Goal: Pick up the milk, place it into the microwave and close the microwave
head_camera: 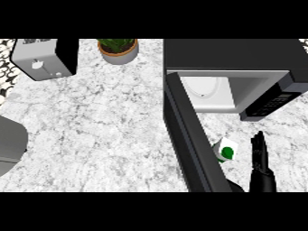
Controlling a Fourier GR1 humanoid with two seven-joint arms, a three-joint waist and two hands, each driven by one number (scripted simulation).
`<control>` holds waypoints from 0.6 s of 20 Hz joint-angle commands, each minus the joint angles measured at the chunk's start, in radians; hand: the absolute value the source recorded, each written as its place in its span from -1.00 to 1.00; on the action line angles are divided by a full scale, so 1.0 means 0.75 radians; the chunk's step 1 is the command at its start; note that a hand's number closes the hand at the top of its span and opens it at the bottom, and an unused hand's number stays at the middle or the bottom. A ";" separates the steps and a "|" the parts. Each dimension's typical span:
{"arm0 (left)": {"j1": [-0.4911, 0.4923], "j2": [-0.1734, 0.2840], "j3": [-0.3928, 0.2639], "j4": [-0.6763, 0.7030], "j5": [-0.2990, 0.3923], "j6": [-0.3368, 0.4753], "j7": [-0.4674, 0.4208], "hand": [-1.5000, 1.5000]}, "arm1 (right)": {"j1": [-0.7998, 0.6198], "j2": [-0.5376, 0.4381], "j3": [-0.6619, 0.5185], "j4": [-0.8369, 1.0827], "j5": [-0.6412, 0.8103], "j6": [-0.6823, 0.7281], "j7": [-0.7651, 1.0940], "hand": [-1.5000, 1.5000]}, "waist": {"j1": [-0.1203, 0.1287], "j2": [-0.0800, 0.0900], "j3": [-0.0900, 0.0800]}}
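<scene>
On the white-and-grey marble counter [103,131] the black microwave [249,58] stands with its long dark door [191,140] swung wide, the pale inside [213,92] showing. The small white milk carton with a green round mark [226,150] sits on the counter in front of the oven, just beside the door's inner face. The robot's black right hand [259,158] is close on the carton's right, fingers straight and pointing up the view, holding nothing. A silver toaster [44,58] and a potted green plant [119,48] stand along the far edge.
</scene>
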 commanded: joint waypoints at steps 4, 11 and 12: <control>0.040 -0.010 0.054 -0.035 0.125 -0.092 -0.009 -1.00 | -0.130 -0.003 -0.147 0.381 -0.092 0.129 -0.261 -1.00 | 0.007 0.001 0.001; 0.095 -0.020 0.007 -0.089 0.106 -0.046 -0.048 -1.00 | -0.264 0.043 -0.212 0.611 -0.068 0.091 -0.358 -1.00 | 0.009 0.001 0.000; 0.071 0.008 0.116 -0.066 0.186 -0.104 -0.027 -1.00 | -0.182 0.031 -0.199 0.561 -0.073 0.119 -0.396 -1.00 | 0.003 0.001 0.000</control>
